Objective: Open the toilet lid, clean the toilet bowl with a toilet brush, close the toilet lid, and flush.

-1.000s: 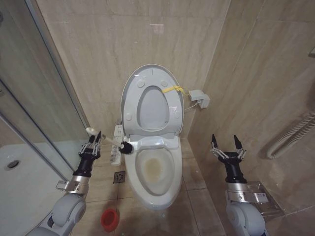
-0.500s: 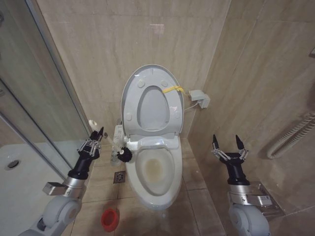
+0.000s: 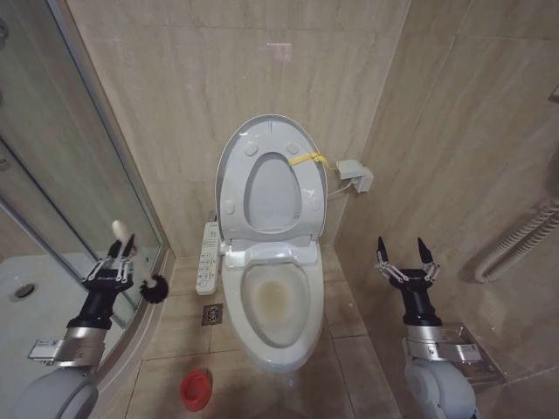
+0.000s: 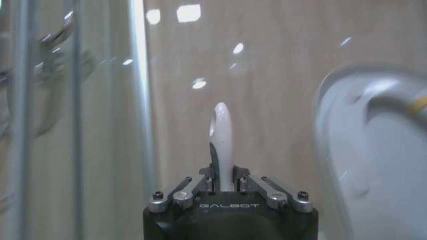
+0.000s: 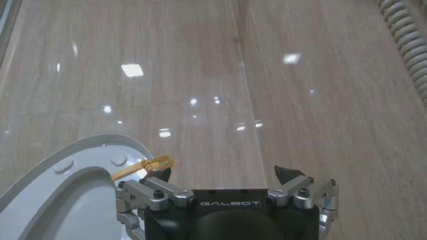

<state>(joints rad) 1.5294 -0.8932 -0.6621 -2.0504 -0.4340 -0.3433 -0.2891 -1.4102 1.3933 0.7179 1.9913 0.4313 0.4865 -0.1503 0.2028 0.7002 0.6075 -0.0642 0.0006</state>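
Although the toilet brush [image 3: 142, 269] sat at the rim of the toilet bowl [image 3: 277, 301] a second ago, the left arm has since swung it well away to the robot's left, and it now hangs over the curved edge of the shower tray [image 3: 39, 301], near the glass shower door [image 3: 61, 148]. The left gripper [image 3: 113, 264] is clenched on the whitish handle, which stands up between its jaws in the left wrist view, with the dark bristle head low and toward the toilet. That suggests the scrubbing is over and the brush is heading back to the red holder cup [image 3: 195, 388] on the floor in front of the bowl.

Beige stone tile covers the walls and floor, glossy with lamp reflections. The toilet lid [image 3: 271, 179] still leans open against the back wall, its yellow strap [image 3: 307, 159] at the rim, so closing and flushing remain. A yellow-brown stain still shows in the bowl. The right gripper [image 3: 406, 262] waits to the right of the toilet, jaws spread wide and empty. A small floor drain [image 3: 212, 314] sits left of the bowl.
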